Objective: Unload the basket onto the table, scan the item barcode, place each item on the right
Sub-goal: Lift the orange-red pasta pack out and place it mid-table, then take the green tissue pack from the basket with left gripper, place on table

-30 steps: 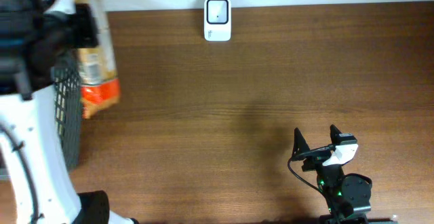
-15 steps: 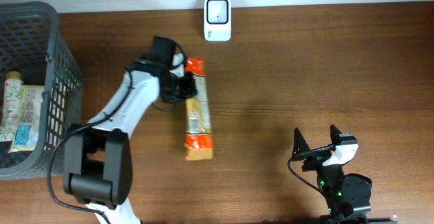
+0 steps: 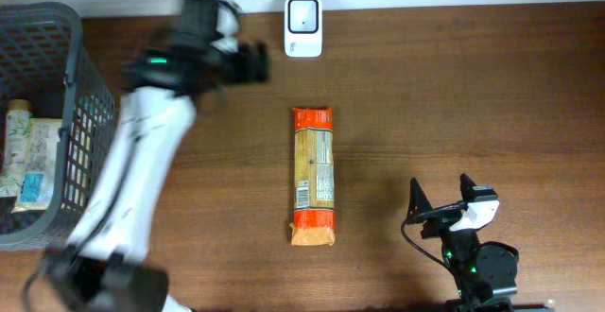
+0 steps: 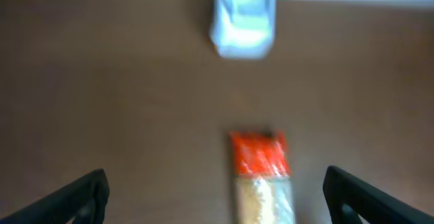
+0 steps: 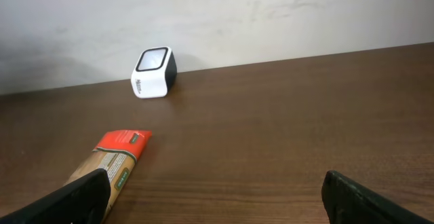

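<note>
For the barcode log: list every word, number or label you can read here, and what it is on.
No text can be read.
Scanner: small dark print on its white side, too small to read.
Packet: label with fine print, too small to read.
Packs in the basket: print too blurred to read.

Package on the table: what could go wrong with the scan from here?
1. The package lies flat, apart from the scanner, printed side up. The barcode may never face the scanner's window.
2. The left gripper, open and blurred close to the scanner, could knock it.
</note>
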`<state>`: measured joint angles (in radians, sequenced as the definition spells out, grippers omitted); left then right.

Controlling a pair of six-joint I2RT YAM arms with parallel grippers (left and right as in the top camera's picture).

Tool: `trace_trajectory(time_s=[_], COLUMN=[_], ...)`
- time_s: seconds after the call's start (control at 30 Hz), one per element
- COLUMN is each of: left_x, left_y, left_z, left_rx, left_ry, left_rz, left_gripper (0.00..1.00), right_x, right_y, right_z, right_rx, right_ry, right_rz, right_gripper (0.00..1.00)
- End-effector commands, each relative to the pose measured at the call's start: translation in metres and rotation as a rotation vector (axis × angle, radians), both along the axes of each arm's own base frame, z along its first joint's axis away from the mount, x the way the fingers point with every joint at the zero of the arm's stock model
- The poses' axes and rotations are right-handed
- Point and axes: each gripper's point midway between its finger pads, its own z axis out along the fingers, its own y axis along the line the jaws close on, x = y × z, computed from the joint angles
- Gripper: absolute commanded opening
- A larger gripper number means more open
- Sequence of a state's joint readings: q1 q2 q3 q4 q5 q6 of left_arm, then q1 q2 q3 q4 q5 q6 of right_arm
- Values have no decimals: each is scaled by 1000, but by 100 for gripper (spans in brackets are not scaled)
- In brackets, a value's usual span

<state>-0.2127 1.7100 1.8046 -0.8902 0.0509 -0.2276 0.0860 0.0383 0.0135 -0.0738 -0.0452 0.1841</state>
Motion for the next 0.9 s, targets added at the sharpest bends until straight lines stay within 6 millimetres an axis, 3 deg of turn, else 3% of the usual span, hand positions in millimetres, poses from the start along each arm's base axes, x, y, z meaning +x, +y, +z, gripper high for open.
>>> trace_trajectory(time_s=[0.0,0.03,0.07,0.1,0.2,0.27,0.3,0.43,0.57,0.67,0.73,0.8,0.87], left_x=[-14,-24,-31,-43,-72,-80,-78,-36,-10,11,28,38,40], left_y=[143,188,215,256,340,381,391,398,385,379,370,365,361], left_z=[87,94,93,88,65,35,22,-72,-142,-174,-182,-190,-212], left_rx=[352,373,376,354,276,234,219,121,28,5,-35,-43,-51], left_ry=[-179,-175,-160,-128,-56,15,41,189,280,283,245,232,270], left_rz=[313,425,490,613,827,887,894,714,584,545,498,478,469], left_gripper=[99,99,99,99,99,99,97,77,76,78,78,78,78], right_x=[0,0,0,0,0,0,0,0,0,0,0,0,0], right_y=[1,1,1,1,1,1,1,1,1,1,1,1,1], right_z=[-3,-3,-3,-3,-3,-3,-3,-3,-3,-3,-3,-3,-3], right_rx=[4,4,4,4,4,4,4,4,4,4,4,4,4], right_ry=[6,6,6,6,6,6,6,6,6,6,6,6,6], right_rz=[4,4,4,4,4,4,4,4,4,4,4,4,4], right_gripper=[99,99,99,99,99,99,99,99,99,99,99,99,99])
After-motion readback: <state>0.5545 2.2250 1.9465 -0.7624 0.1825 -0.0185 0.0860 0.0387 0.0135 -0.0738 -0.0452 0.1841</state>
